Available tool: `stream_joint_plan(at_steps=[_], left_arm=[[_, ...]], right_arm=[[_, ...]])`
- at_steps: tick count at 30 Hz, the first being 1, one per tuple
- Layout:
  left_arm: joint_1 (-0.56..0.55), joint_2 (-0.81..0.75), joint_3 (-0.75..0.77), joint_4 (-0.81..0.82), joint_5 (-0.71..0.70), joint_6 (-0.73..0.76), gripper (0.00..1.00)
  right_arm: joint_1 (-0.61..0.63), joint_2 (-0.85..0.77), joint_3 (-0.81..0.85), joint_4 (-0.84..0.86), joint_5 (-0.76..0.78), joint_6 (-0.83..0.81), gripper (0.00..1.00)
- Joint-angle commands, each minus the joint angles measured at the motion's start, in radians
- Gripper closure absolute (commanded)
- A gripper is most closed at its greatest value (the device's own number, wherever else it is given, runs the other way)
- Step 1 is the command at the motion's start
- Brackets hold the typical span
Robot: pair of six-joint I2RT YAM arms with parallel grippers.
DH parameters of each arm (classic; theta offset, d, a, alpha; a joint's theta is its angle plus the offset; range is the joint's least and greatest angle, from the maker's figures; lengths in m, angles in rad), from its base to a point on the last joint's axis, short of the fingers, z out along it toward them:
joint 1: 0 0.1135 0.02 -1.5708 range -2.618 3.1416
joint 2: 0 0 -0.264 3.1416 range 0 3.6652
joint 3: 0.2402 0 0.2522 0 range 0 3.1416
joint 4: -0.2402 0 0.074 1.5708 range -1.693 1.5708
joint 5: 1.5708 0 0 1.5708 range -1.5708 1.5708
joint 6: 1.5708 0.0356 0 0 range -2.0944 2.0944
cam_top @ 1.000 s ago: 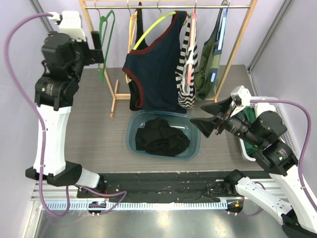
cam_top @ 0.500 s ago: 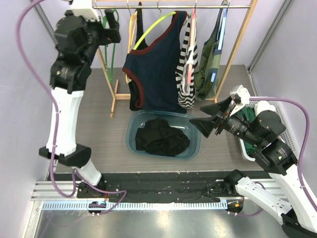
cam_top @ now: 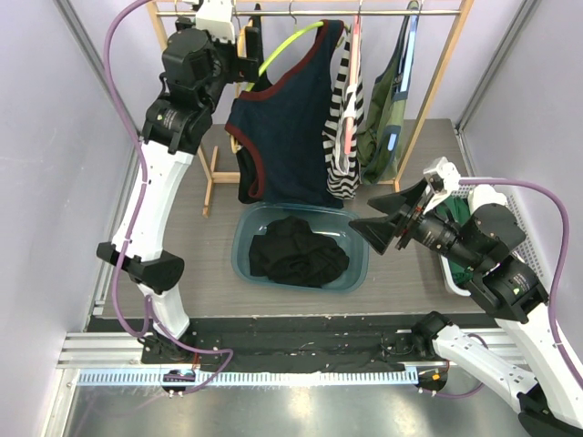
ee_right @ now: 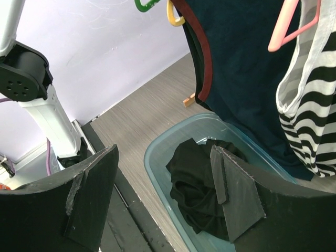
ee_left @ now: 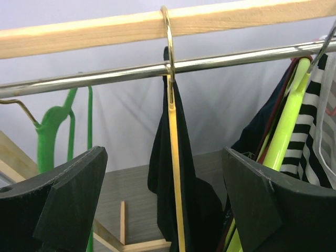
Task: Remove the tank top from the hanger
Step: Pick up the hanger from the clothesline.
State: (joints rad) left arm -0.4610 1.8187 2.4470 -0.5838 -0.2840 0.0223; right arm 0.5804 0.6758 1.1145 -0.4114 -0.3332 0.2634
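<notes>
bin (cam_top: pixel 291 286): mid table, black cloth (cam_top: pixel 296 250) inside
striped top (cam_top: pixel 342 146): on rack (cam_top: pixel 442 73), right side
green hanger (ee_left: pixel 50 131): rack's far-left end

The right pincer (ee_right: pixel 164 197) stands wide, its fingers framing a teal tub (ee_right: pixel 168 137) holding a black garment (ee_right: pixel 197 184). Behind hang a navy tank top (ee_right: pixel 241 63) and a striped top (ee_right: pixel 310 115).

Top view: fingertips of your left hand (cam_top: pixel 248 56) too small and dark to make out | right wrist: upper edge cuts off the tank top (ee_right: pixel 241 63) shoulders | left wrist: you lose the lime hanger (ee_left: pixel 283 126) lower end below the frame
</notes>
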Motion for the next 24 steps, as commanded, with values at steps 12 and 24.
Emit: stream_joint_plan(at_steps=[12,24], left_arm=[[-0.018,-0.015,-0.132,0.177,-0.092,0.168,0.05],[-0.148,-0.039,-0.194,0.07,-0.063,0.148,0.04]], right_arm=[[-0.004,-0.013,0.042,-0.046,0.037,-0.015,0.21],[-0.002,-0.025,0.065,-0.078,0.042,-0.024,0.21]])
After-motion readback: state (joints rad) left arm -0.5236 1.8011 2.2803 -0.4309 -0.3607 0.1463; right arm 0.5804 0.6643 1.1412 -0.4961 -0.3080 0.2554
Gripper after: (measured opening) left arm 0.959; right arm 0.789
